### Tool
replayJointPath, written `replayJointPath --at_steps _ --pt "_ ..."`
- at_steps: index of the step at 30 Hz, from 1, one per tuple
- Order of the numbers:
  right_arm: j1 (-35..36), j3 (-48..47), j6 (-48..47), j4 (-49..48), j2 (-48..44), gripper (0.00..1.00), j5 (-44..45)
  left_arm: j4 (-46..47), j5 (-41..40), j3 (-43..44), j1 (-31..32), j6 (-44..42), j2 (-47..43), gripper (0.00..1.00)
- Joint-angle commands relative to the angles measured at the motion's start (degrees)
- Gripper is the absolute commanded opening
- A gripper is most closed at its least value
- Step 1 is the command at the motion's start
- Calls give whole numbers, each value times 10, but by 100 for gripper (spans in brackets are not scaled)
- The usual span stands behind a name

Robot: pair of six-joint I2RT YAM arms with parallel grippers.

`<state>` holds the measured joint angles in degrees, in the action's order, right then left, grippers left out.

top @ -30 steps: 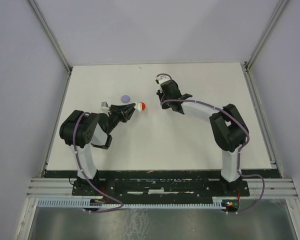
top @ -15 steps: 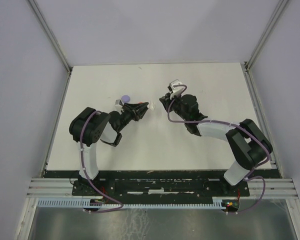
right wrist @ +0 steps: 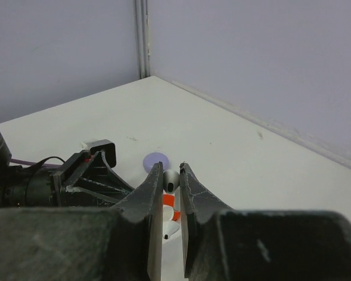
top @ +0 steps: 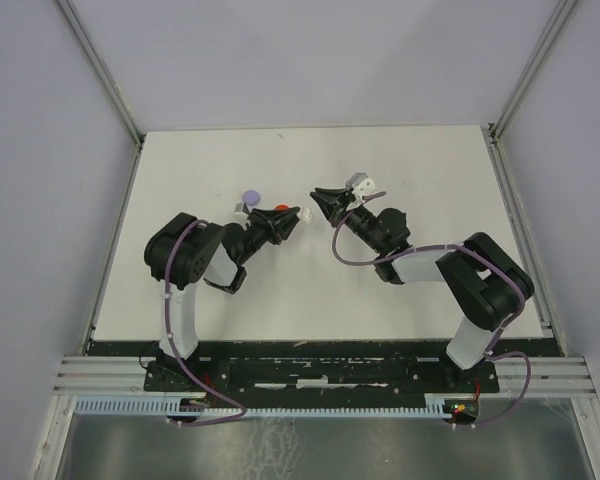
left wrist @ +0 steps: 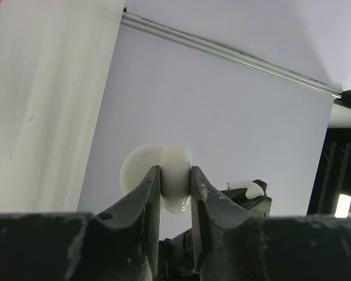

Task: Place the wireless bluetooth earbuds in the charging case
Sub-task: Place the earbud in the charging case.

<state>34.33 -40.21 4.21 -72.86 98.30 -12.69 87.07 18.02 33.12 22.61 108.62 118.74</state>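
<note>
My left gripper [left wrist: 175,175] is shut on a white round charging case [left wrist: 158,170], held edge-on above the table; from above the case [top: 305,213] shows at its tips. My right gripper [right wrist: 171,172] is shut on a small white earbud [right wrist: 171,180] with a dark opening. Seen from above, the right gripper [top: 317,196] points left, its tips a short gap from the case. In the left wrist view a white part of the right gripper shows just right of the case. A red and white piece [right wrist: 168,202] sits lower between the right fingers.
A lavender disc [top: 249,197] lies on the white table [top: 400,300] behind the left gripper and also shows beyond the right fingertips [right wrist: 156,160]. A red piece [top: 280,210] shows beside the left fingers. Grey walls and rails bound the table.
The right arm has swung its gripper left and turned it toward the left gripper. The left gripper has moved right with the white case. Both stayed shut.
</note>
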Motion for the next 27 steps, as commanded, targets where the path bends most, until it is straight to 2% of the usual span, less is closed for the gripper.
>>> replayJointPath --at_steps 1,10,27 --pt "0 6 0 -97 18 1 -55 120 2 19 6 15 -2 3" --pt "7 9 -3 -99 39 1 -80 120 39 49 9 10 -3 3" --pt "11 34 -28 -98 49 1 -61 120 62 57 9 9 -18 3"
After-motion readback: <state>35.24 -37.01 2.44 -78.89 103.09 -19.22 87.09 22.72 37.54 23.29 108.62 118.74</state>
